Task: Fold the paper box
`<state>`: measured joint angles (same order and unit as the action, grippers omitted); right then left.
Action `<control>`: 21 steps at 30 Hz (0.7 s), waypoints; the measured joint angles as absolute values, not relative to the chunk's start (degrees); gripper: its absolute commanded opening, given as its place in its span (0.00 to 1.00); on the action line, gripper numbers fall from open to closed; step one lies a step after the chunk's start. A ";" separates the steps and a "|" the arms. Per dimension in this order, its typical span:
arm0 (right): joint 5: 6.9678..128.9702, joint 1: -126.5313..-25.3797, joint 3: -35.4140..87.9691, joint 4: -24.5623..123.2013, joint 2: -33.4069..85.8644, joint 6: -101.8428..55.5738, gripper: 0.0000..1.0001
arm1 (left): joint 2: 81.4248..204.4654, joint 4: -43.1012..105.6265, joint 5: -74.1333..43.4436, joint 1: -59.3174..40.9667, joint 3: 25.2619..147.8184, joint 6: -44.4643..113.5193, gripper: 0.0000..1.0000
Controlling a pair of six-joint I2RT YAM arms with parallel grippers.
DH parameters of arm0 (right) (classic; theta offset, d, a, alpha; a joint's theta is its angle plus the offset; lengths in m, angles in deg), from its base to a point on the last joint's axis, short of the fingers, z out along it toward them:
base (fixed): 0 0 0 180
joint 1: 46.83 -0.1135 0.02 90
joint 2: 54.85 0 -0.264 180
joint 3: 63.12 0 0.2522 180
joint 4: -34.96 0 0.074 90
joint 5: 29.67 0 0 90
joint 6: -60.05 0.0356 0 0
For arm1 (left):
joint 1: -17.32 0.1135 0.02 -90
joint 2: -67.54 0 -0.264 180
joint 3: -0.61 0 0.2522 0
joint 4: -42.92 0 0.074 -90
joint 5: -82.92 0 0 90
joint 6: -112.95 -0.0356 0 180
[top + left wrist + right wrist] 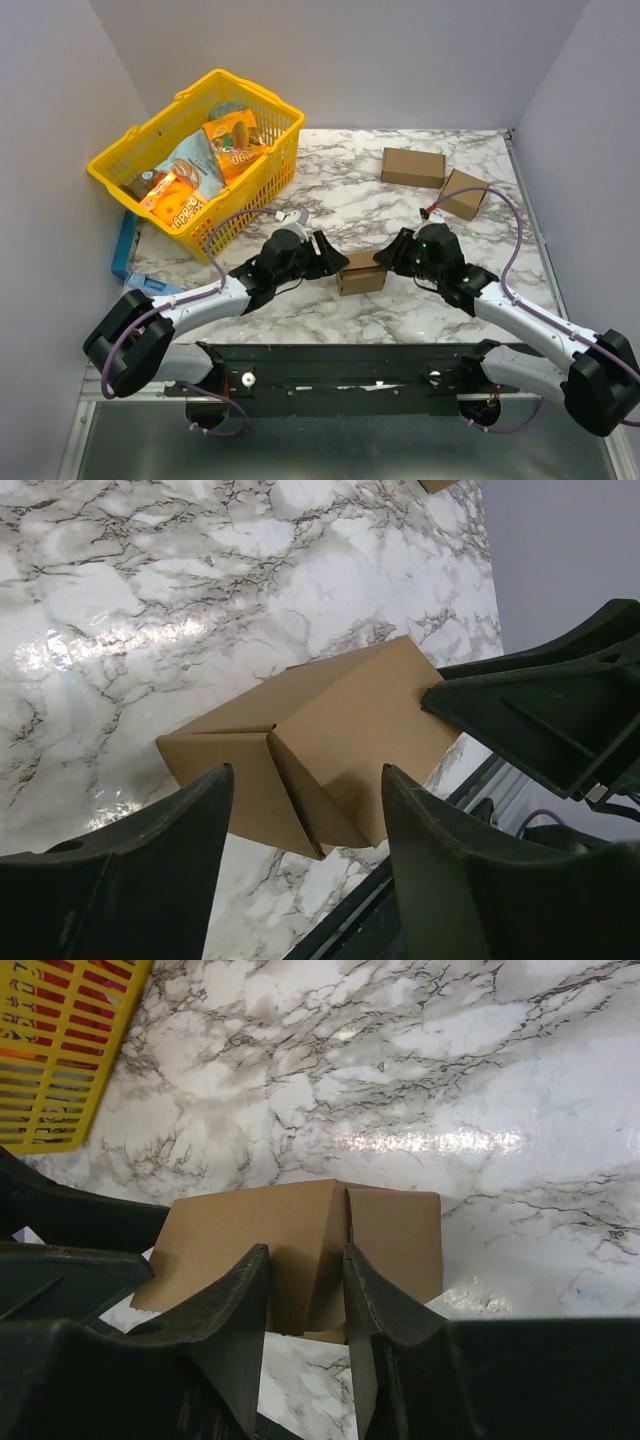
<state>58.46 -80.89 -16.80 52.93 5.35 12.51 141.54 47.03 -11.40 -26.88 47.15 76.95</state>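
You see the paper box (360, 275) on the marble table (420, 205), between both claws. Left gripper (305, 780): spread wide around the box end. Right gripper (305, 1255): narrow gap, can't tell if it pinches.

White arms (205, 298), black joints, purple cables (232, 222), apparently matte black jaws
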 measured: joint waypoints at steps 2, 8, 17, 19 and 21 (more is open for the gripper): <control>58.44 -80.89 -17.04 52.45 5.35 12.51 0.40 | 141.62 47.75 -11.73 -26.95 46.73 76.99 0.58; 58.09 -80.89 -17.74 51.07 5.53 12.49 0.38 | 141.62 52.58 -13.00 -27.06 43.50 77.95 0.47; 57.85 -80.89 -18.86 49.50 5.77 12.51 0.36 | 141.62 55.84 -13.37 -27.49 41.97 77.47 0.39; 57.78 -80.89 -18.96 49.33 5.79 12.53 0.36 | 141.62 55.79 -13.24 -27.60 41.97 77.10 0.37; 57.61 -80.89 -19.07 49.22 5.81 12.51 0.36 | 141.62 55.62 -12.73 -27.89 41.97 76.40 0.36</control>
<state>57.61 -80.89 -19.07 49.22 5.81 12.51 141.62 55.62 -12.73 -27.89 41.97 76.40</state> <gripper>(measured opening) 0.368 0.383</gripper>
